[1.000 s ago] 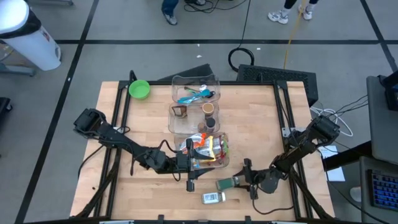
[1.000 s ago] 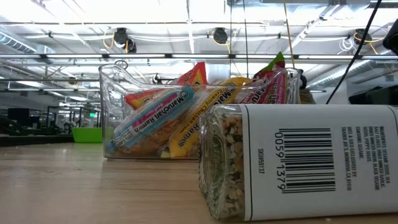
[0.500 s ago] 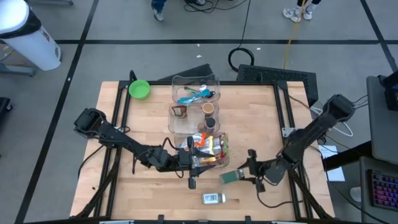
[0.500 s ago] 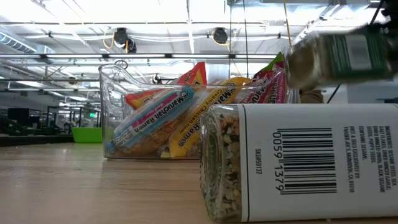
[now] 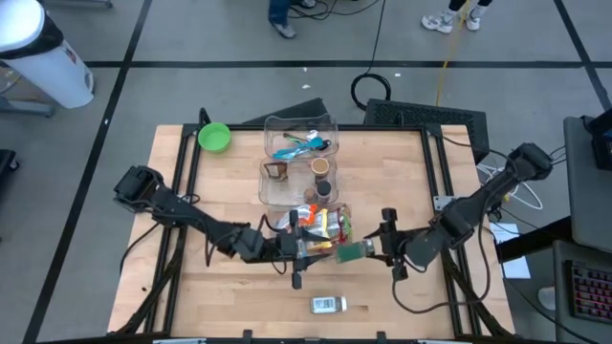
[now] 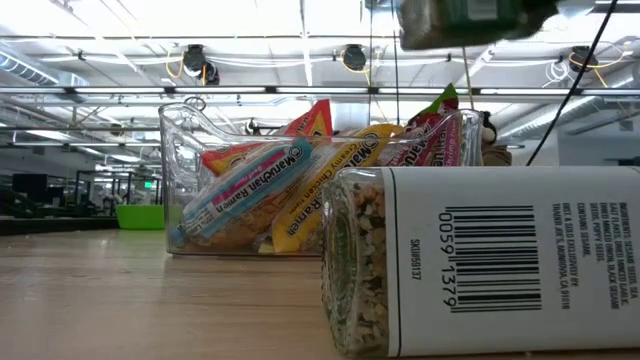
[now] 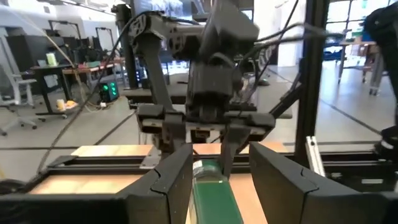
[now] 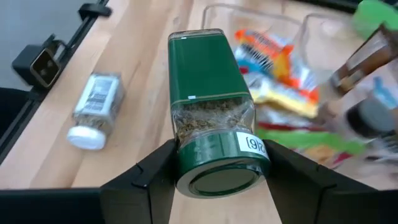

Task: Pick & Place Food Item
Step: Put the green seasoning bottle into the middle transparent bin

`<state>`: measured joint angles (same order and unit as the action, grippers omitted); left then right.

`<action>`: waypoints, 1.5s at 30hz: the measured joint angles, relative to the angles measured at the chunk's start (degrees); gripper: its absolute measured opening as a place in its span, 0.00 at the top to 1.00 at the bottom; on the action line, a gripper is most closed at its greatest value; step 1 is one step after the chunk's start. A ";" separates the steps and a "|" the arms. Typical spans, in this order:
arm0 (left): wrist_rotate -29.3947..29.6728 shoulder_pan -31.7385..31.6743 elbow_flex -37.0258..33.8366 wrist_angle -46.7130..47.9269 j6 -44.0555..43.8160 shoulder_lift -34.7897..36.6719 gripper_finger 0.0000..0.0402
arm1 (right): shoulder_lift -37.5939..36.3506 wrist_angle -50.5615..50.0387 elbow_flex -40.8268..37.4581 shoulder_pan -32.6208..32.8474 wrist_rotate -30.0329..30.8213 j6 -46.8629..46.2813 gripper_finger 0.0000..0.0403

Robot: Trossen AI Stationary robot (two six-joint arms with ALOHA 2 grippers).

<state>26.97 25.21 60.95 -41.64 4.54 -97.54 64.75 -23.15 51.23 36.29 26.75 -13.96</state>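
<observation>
A green-labelled spice jar (image 8: pixel 210 93) with a green lid is held in the air by my right gripper (image 8: pixel 217 180), which is shut on it. In the high view it hangs at the right edge of the clear bin of ramen packets (image 5: pixel 325 229). My left gripper (image 7: pixel 221 158) stands open at that bin, level and facing the right gripper. The jar's bottom end (image 7: pixel 211 186) shows between its fingers, apart from both. A white-labelled spice jar (image 5: pixel 328 305) lies on its side near the front edge. My right gripper pinches the green jar at its lid end (image 8: pixel 186 165) between the two fingers (image 8: pixel 146 180). The jar lies along the fingers and points away from the gripper, toward the table's left. It is lifted clear of the table, tilted slightly down.
Behind the ramen bin stand two more clear bins, one with jars (image 5: pixel 296 180) and one with utensils (image 5: pixel 301 139). A green bowl (image 5: pixel 214 137) sits at the far left corner.
My right gripper has risen from the table near the front edge with the green jar, lifting it clear. It has carried it toward the far edge and the ramen bin, up to my left gripper. The white-labelled jar has stayed put.
</observation>
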 joint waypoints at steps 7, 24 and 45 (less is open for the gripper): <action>0.10 -1.99 0.00 1.26 2.87 0.00 0.58 | 0.01 -3.10 4.91 -5.70 -4.58 3.10 0.51; -0.04 -10.02 6.86 16.51 3.17 0.00 0.18 | 0.04 -4.54 5.83 -24.05 -14.07 17.27 0.51; -4.92 -19.22 18.40 48.38 -1.54 -0.79 0.11 | 4.12 -8.82 14.03 -32.61 -19.13 27.36 0.51</action>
<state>22.05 6.00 79.35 6.75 3.00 -98.32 68.87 -31.97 65.26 3.68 7.62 13.40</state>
